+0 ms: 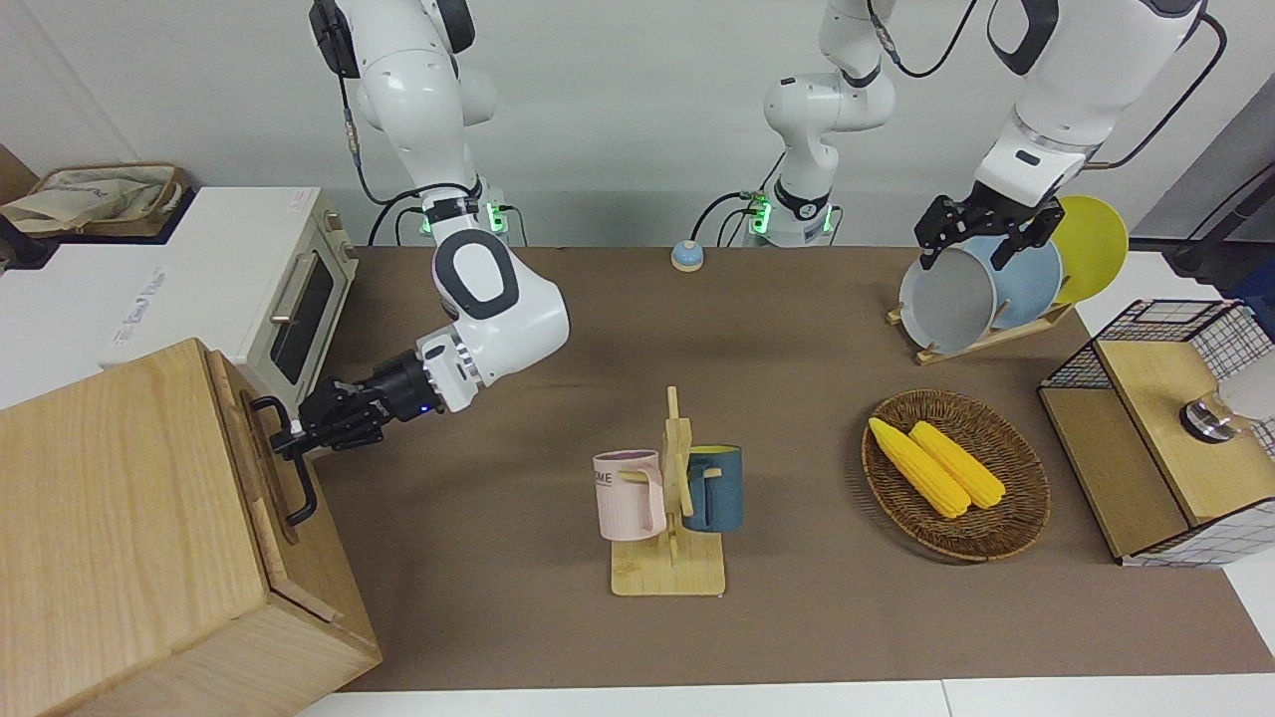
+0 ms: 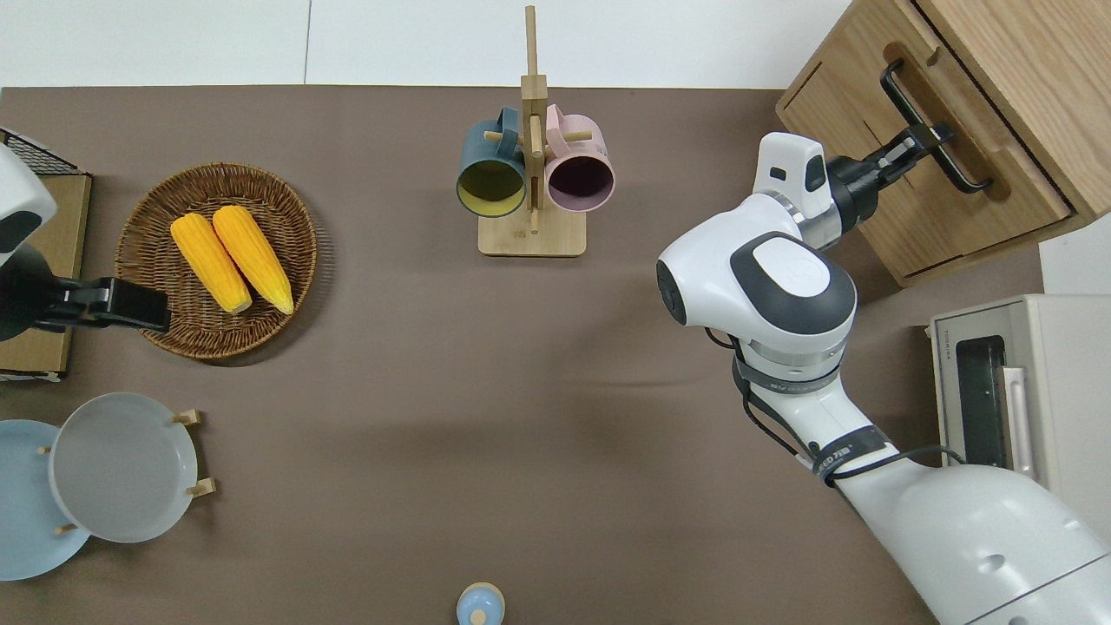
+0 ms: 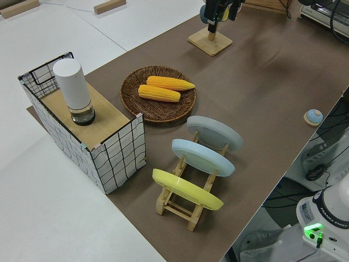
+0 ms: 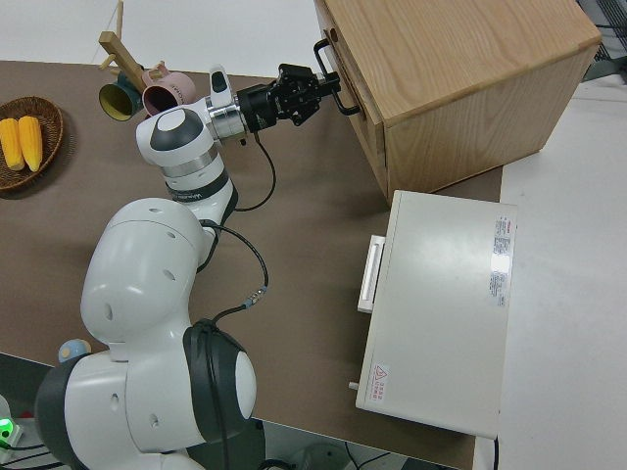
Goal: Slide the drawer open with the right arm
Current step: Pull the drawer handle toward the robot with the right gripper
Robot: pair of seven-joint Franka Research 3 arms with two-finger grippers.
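Observation:
The drawer (image 1: pixel 261 476) is a shallow light-wood front on the big pale-wood cabinet (image 1: pixel 120 538) at the right arm's end of the table. Its front sits flush with the cabinet. Its black loop handle (image 1: pixel 300 490) also shows in the overhead view (image 2: pixel 910 102) and the right side view (image 4: pixel 340 88). My right gripper (image 1: pixel 290 438) reaches level across to the handle and is shut on its bar, near the end nearer to the robots; it shows too in the overhead view (image 2: pixel 934 138) and the right side view (image 4: pixel 319 93). My left arm is parked, its gripper (image 1: pixel 981 239) open.
A white toaster oven (image 1: pixel 269 289) stands beside the cabinet, nearer to the robots. A mug rack (image 1: pixel 669 508) with two mugs stands mid-table. A basket of corn (image 1: pixel 956 473), a plate rack (image 1: pixel 981 289) and a wire-grid box (image 1: pixel 1165 428) are at the left arm's end.

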